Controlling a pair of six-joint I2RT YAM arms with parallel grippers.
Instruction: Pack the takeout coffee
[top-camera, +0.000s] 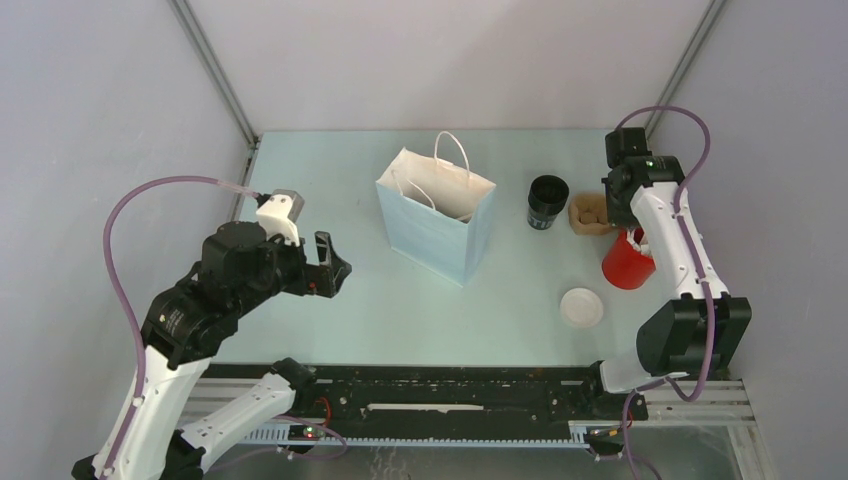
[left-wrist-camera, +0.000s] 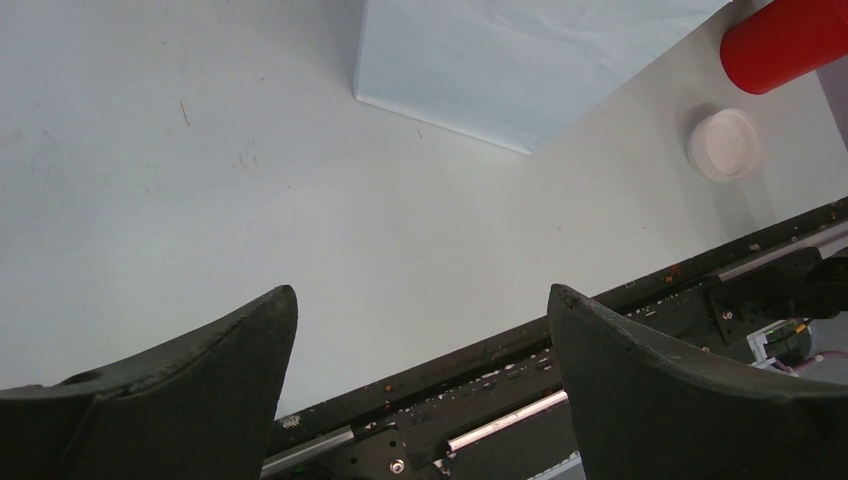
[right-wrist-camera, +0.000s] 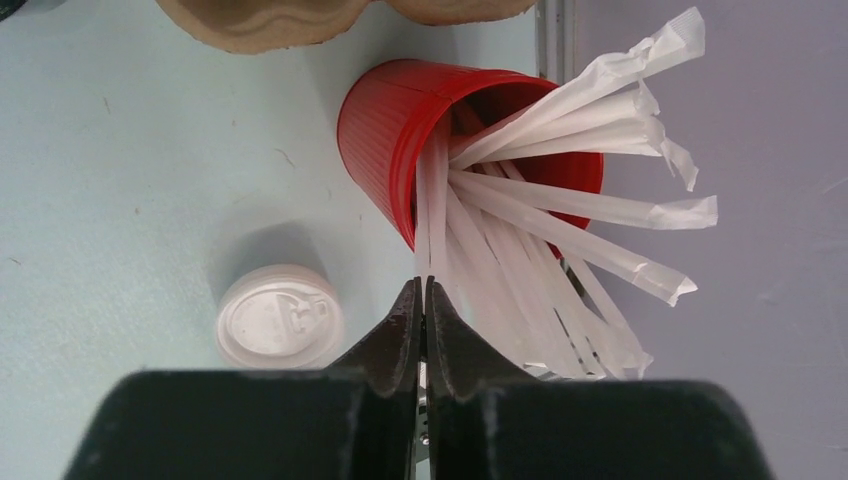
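Directly ahead of the right gripper (right-wrist-camera: 421, 287), a ribbed red plastic cup (right-wrist-camera: 385, 125) is seen packed with paper-wrapped straws (right-wrist-camera: 600, 210) fanning out past its rim; one thin wrapped straw (right-wrist-camera: 431, 215) is pinched between the closed fingers. To that gripper's left a round white plastic lid (right-wrist-camera: 278, 318) lies flat, and beyond the cup a moulded brown pulp carrier (right-wrist-camera: 260, 22) is partly shown. The left gripper (left-wrist-camera: 420, 296) is held spread wide, gripping nothing, above the table; ahead of it stands a pale blue paper bag (left-wrist-camera: 500, 60), open-topped, with white cord handles. An open black coffee cup (top-camera: 547, 202) stands between bag and carrier. The pale, lightly scuffed tabletop (top-camera: 400, 320) is enclosed by plain grey walls (top-camera: 90, 120).
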